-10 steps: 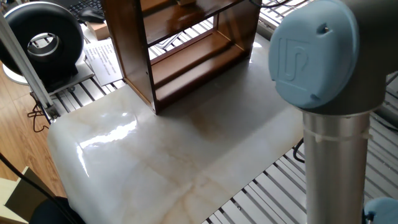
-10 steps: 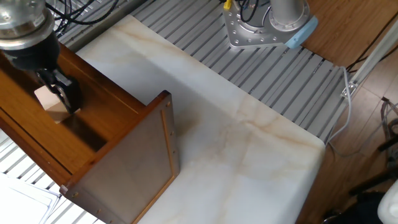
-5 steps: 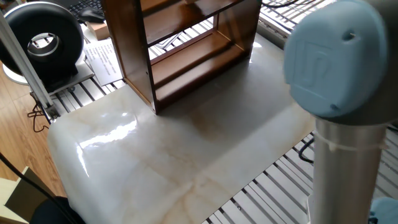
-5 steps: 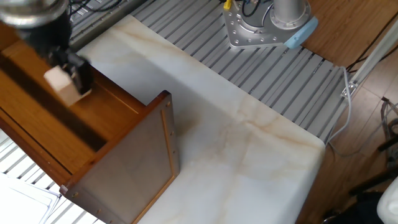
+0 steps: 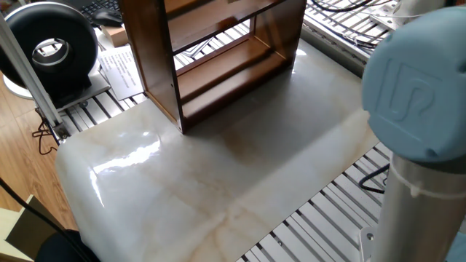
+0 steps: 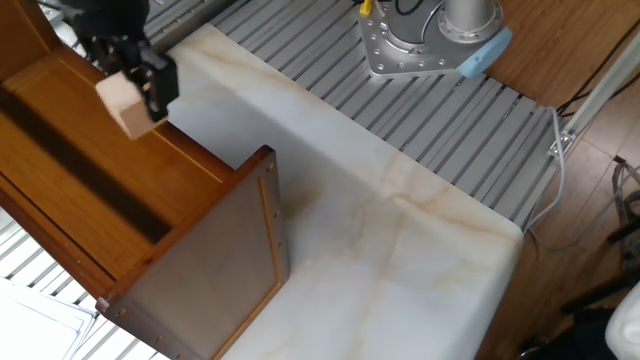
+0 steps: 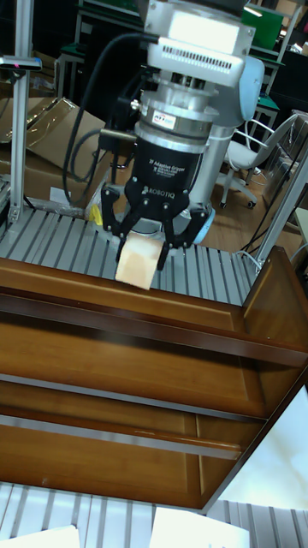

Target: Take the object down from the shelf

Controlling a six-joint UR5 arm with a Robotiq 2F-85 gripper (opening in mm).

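Observation:
The shelf (image 6: 150,230) is a glossy reddish-brown unit at the left end of the table, also in the first fixed view as the shelf (image 5: 156,58) and in the tall view as the shelf (image 7: 128,342). The object (image 6: 122,108), a small light tan block, hangs just above the shelf's top board near its edge. My gripper (image 6: 132,92) is shut on it. In the tall view my gripper (image 7: 142,254) clamps the object (image 7: 137,267) from both sides, its base level with the top board's far edge. In the first fixed view the object is out of view.
A white marble slab (image 5: 218,167) covers the table in front of the shelf. The arm's blue elbow joint (image 5: 415,102) looms at the right. The robot base (image 6: 430,40) sits on slatted metal. A black round device (image 5: 51,47) and papers (image 5: 120,69) lie to the left of the shelf.
My gripper has carried the block up off the shelf's top board and toward the robot's base. The blue elbow joint has swung to the right.

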